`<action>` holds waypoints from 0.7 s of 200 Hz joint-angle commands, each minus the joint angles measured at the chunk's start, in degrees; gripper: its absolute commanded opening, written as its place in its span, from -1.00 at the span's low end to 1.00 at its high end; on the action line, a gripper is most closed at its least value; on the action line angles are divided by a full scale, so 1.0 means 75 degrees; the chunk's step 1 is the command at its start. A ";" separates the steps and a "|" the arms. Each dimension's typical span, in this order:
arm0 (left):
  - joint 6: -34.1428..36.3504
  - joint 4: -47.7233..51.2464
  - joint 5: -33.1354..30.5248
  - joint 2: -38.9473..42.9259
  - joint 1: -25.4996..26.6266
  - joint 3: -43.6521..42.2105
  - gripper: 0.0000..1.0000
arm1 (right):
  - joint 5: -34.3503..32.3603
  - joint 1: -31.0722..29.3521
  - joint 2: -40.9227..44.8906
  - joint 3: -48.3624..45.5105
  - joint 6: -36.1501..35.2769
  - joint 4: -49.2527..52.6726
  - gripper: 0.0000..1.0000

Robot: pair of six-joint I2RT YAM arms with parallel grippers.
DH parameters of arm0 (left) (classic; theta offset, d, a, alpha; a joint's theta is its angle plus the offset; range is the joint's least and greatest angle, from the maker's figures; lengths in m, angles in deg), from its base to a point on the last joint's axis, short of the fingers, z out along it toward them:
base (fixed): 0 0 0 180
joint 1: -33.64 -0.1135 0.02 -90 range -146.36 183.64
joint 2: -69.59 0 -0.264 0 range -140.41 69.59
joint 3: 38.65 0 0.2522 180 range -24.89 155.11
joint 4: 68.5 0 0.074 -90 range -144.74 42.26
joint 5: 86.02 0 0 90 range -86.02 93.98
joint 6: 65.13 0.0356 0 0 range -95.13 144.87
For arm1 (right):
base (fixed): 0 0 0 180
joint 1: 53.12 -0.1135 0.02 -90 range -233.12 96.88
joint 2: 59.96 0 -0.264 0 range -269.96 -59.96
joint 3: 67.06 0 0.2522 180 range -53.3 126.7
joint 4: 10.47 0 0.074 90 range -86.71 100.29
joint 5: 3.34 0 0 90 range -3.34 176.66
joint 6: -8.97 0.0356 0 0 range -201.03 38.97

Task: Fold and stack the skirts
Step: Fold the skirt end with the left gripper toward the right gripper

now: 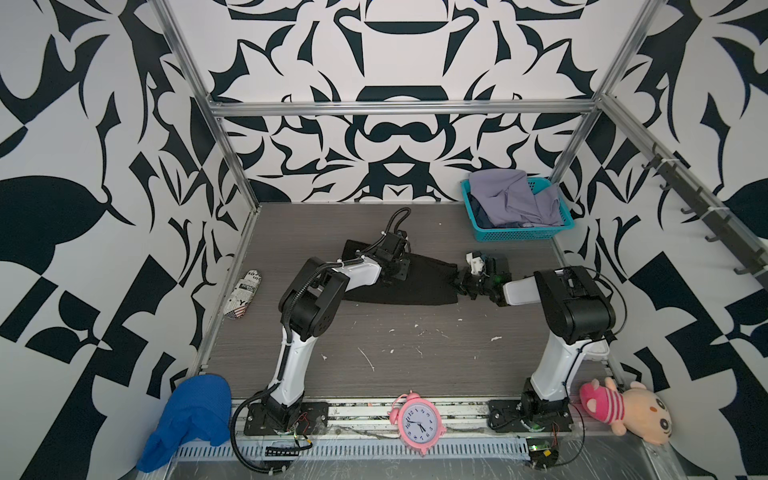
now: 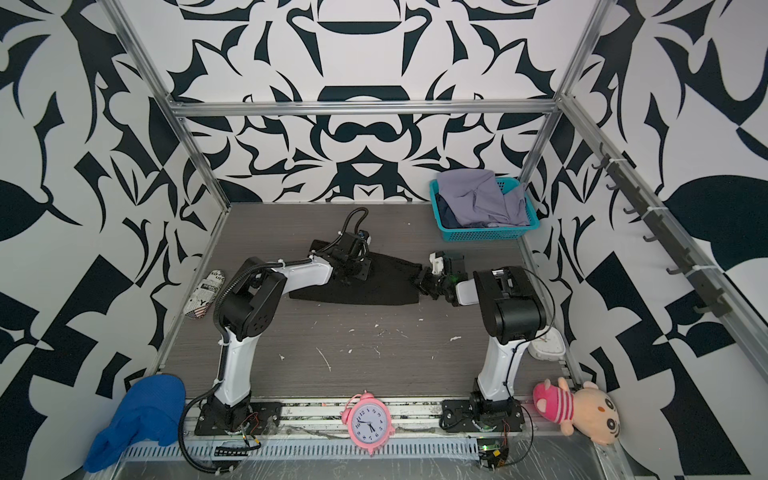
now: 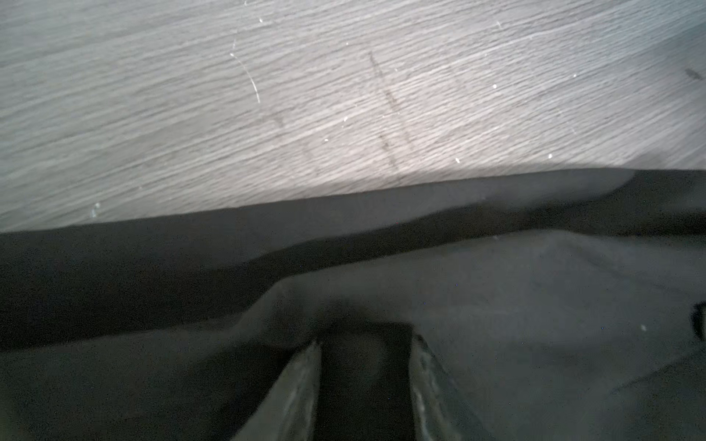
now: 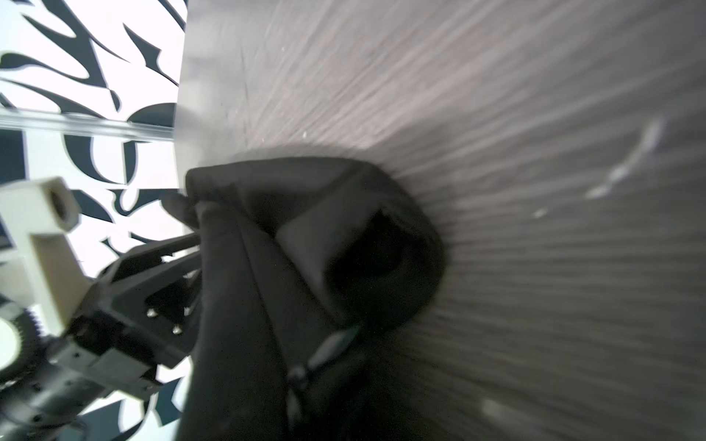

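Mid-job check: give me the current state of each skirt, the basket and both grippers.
black skirt: spread on the table, right end bunched
lavender skirt: crumpled in the basket, unfolded
denim skirt: under the lavender skirt, mostly hidden
basket: upright, holding two skirts
right gripper: shut on the black skirt's right end
left gripper: down on the black skirt, jaws apart, grip unclear

The table [image 1: 415, 345] is grey wood grain with white flecks. The walls [image 1: 83, 208] carry a black-on-white abstract pattern. The black skirt [image 1: 415, 286] is plain. At 1 o'clock, the lavender-grey skirt [image 1: 511, 199] is plain and the basket [image 1: 523, 236] is teal. At 6 o'clock, the clock [image 1: 417, 422] is pink with a white face. At 7 o'clock, the cloth [image 1: 191, 415] is bright blue. At 5 o'clock, the plush toy [image 1: 642, 411] is peach with pink stripes.
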 commanded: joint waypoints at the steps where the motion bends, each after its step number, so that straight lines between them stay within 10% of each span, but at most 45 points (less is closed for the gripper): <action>1: 0.0003 0.0163 -0.0203 0.0396 -0.0016 -0.0067 -0.14 | 0.0164 -0.0007 0.0262 -0.0056 0.0191 -0.0427 -1.00; 140: -0.0537 -0.0593 0.0756 0.0396 0.0612 -0.0384 -0.18 | -0.1581 0.0184 0.2098 0.1301 -0.1265 0.4636 -1.00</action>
